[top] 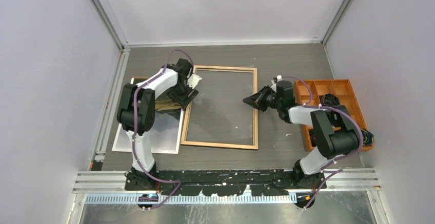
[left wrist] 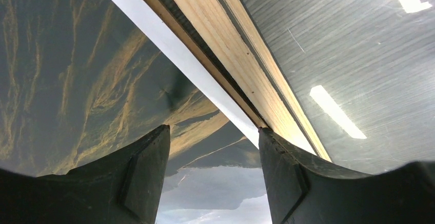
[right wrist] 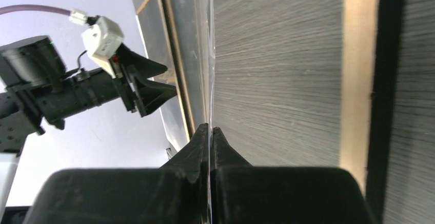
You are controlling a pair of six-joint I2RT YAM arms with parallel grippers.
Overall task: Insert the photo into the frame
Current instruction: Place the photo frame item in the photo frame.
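So, the left jaws hang open with nothing in them, right over where the photo [left wrist: 77, 80] meets the left rail of the frame [left wrist: 231, 44]. The right jaws are pinched shut at the frame's right rail. The photo lies face up near the left edge of the surface [top: 292, 60], with the frame wood-side up mid-surface just beside it.

The dark grey wood-grain worktop [top: 287, 62] carries a large rectangular light-wood picture frame [top: 219, 144] lying at its middle. Just beside the frame's left rail lies a glossy white-bordered mountain landscape print [top: 156, 134]. An orange plastic compartment tray [top: 328, 82] sits near the right edge
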